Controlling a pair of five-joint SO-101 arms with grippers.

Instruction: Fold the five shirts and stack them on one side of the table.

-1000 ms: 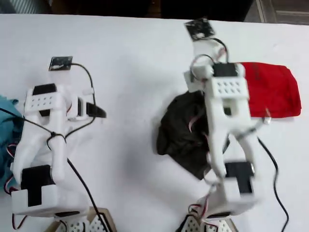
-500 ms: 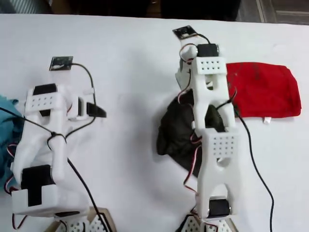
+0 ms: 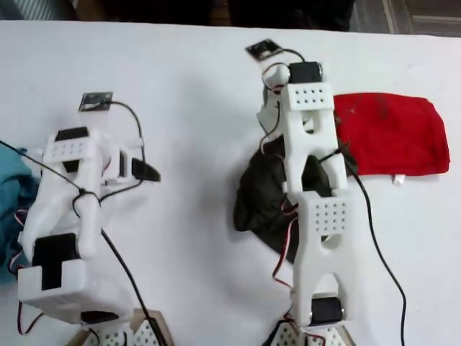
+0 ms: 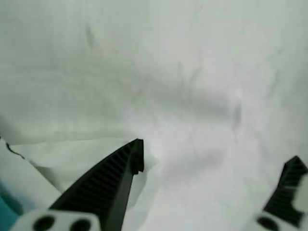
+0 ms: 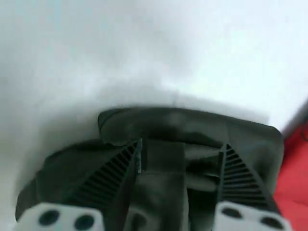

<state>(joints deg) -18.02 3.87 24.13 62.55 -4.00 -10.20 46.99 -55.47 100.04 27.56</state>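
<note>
- White counter [image 3: 194,72] runs under both arms, and you can count three shirts on it, so by my reading you are early in the job.
- At the far left edge, the teal shirt [image 3: 9,194] lies bunched and looks unfolded. It sits just beside the left arm's base, behind where that arm points.
- Your left hand [image 4: 216,163] hangs over bare counter with its fingers well apart and nothing between them. A sliver of teal shows at the edge of its wrist view, but no cloth lies in its reach.
- In the middle, the dark shirt [image 3: 256,202] is a crumpled heap, partly covered by the right arm that stretches over it. I judge this to be the shirt in hand, with its fold not yet made.
- Your right hand [image 5: 182,156] is low over the far part of that heap. Its fingers are apart and straddle a raised ridge of the dark cloth, which sits between them unclamped. Whether the tips already touch the cloth, I cannot tell.
- On the right, the red shirt [image 3: 392,137] lies flat as a tidy rectangle, touching the dark heap's edge. It looks folded and reads as the start of your stack.
- Left for you, as I judge it: fold the dark shirt, fold the teal one, and stack them on the red.
</note>
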